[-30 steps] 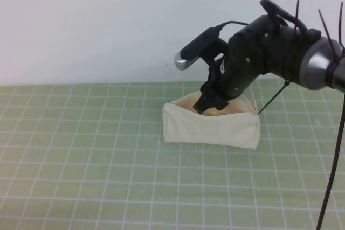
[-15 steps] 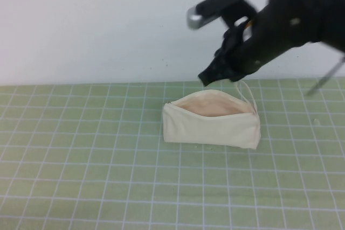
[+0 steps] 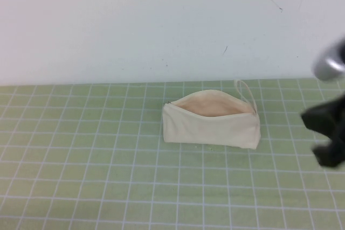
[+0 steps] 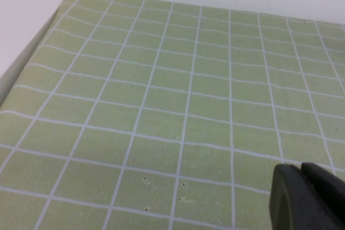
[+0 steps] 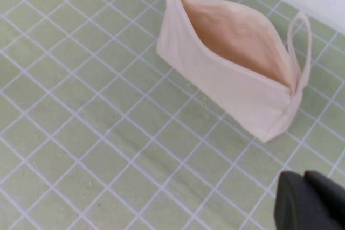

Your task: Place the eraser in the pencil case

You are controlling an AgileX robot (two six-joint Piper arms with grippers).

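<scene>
The cream-white pencil case (image 3: pixel 211 125) stands on the green grid mat, zip open, beige lining showing, loop strap (image 3: pixel 245 90) at its right end. It also shows in the right wrist view (image 5: pixel 232 74), mouth open. The eraser does not show in any view. My right gripper (image 3: pixel 326 133) is blurred at the far right edge, well clear of the case; in the right wrist view (image 5: pixel 304 177) its fingers are pressed together and hold nothing. My left gripper (image 4: pixel 302 169) is out of the high view; it is shut and empty over bare mat.
The green grid mat (image 3: pixel 86 154) covers the table up to a white wall (image 3: pixel 135 25) at the back. The left wrist view shows the mat's left edge (image 4: pixel 32 41).
My right gripper has lifted out of the pencil case's mouth and swung away to the right edge of the view. The case has stayed in place, still open.
</scene>
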